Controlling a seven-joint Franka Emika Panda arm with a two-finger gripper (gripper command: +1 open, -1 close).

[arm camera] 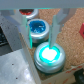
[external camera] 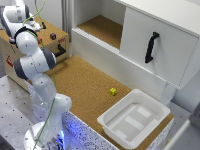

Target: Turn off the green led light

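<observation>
In the wrist view the green led light [arm camera: 49,54] glows bright green in its round grey housing. It stands in a row with a blue button [arm camera: 37,27] and a red button [arm camera: 28,12] on a cork surface. My gripper [arm camera: 42,39] is open just above them. Its fingers [arm camera: 59,25] stand apart, and their tips reach down toward the lit light's near edge. I cannot tell whether they touch it. In the exterior view the arm [external camera: 35,62] reaches to the upper left over the wooden box [external camera: 12,57], and the buttons and fingertips are hidden there.
A small dark cube [external camera: 53,36] lies on the wooden box beside a black handle [external camera: 61,50]. A yellow-green cube [external camera: 113,91] lies on the cork table. A white tray [external camera: 132,117] stands at the exterior view's lower right. A white cabinet with a black handle [external camera: 151,47] stands behind.
</observation>
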